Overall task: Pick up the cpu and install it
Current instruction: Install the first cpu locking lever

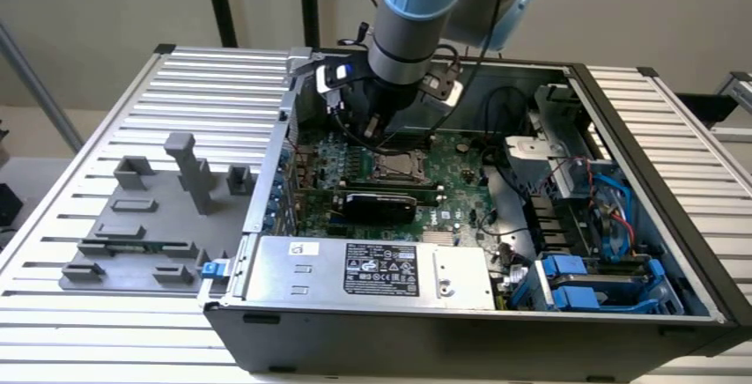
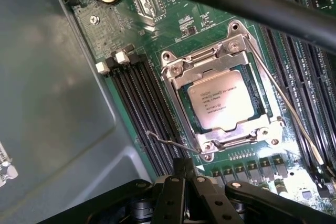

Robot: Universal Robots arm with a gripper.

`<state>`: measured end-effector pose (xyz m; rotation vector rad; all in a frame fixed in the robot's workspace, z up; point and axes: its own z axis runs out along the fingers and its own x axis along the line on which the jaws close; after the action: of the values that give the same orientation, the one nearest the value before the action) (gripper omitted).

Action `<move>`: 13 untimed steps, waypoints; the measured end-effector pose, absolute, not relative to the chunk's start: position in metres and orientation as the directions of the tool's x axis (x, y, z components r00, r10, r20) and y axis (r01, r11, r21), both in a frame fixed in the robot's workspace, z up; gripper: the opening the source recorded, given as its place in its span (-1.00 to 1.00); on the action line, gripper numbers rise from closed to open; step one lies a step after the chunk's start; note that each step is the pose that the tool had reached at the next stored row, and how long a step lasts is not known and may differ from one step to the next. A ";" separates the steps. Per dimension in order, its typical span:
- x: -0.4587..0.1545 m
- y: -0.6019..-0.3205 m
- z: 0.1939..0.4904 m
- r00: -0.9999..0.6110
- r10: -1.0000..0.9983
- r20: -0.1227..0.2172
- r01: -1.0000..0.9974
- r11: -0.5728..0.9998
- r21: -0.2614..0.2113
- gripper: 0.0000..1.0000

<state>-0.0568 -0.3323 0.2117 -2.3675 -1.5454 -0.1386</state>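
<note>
- The end effector [image 2: 184,182] hangs just above the motherboard [image 2: 157,3], fingers pressed together and holding nothing.
- Beyond it the cpu [image 2: 223,104] lies flat inside the metal socket frame [image 2: 210,59], apparently seated.
- In my judgement, any lift-off should go straight up, clear of the thin latch lever [image 2: 286,111].

Silvery-grey cpu [image 2: 221,105] with dark print, green motherboard [image 2: 173,17], blue-and-grey arm [image 1: 411,14], grey fixture blocks [image 1: 153,217].
</note>
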 end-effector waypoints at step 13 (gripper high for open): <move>-0.048 -0.332 0.208 0.418 0.881 0.221 0.905 -0.380 -0.193 -0.79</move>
<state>-0.0478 -0.3322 0.2081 -2.3939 -1.5523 -0.1178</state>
